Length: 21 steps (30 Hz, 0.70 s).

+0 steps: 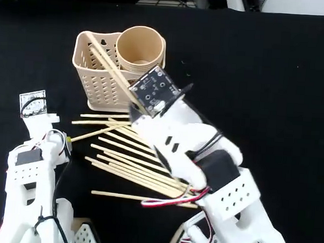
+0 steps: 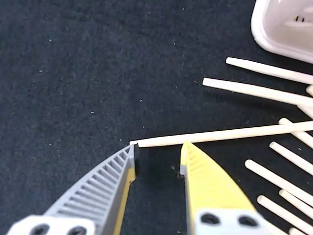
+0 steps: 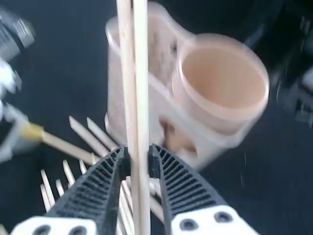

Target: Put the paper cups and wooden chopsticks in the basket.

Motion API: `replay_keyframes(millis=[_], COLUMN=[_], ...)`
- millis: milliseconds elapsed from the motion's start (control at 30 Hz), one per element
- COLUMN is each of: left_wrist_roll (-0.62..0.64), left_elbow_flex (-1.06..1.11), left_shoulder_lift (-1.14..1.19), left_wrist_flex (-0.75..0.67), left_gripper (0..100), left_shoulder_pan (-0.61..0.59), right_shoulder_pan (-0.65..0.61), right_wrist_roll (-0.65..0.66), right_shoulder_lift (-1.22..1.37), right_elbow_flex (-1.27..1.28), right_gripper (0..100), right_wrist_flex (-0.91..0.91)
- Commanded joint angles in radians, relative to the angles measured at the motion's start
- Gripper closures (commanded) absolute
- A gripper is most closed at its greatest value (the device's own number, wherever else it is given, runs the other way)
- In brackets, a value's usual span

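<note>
A beige slotted basket (image 1: 98,82) stands at the back of the black table, with a stack of paper cups (image 1: 140,46) in its right end. My right gripper (image 3: 138,154) is shut on two wooden chopsticks (image 3: 134,73), which slant up over the basket's rim (image 1: 106,60). Several more chopsticks (image 1: 132,164) lie fanned out on the table in front of the basket. My left gripper (image 2: 159,152) is open low over the table, its tips at the near end of one loose chopstick (image 2: 220,134).
The basket's corner (image 2: 286,29) sits beyond the loose chopsticks in the left wrist view. Bare black cloth (image 1: 263,78) stretches to the right of the basket and to the left of the pile. The arm bases stand along the front edge.
</note>
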Motion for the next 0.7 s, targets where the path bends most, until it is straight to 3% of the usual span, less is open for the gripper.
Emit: replay_keyframes(millis=[0,100,367,667], left_wrist_roll=[0.008,0.008,0.008,0.008], left_elbow_flex=[-0.047,-0.047,-0.047,-0.045], left_shoulder_lift=[0.002,0.002,0.002,0.002], left_wrist_flex=[-0.015,-0.015,-0.015,-0.015], left_gripper=[83,83,83,83], left_shoulder_pan=[-0.002,-0.002,-0.002,-0.002], right_shoulder_pan=[-0.06,-0.074,-0.074,-0.075], right_wrist_roll=[-0.012,-0.012,-0.012,-0.012], right_shoulder_lift=[-0.021,0.001,0.177,0.498], right_elbow_flex=[-0.048,-0.056,-0.199,-0.456], right_gripper=[98.6,98.6,98.6,98.6], right_wrist_flex=[-0.206,-0.315,-0.368,-0.638])
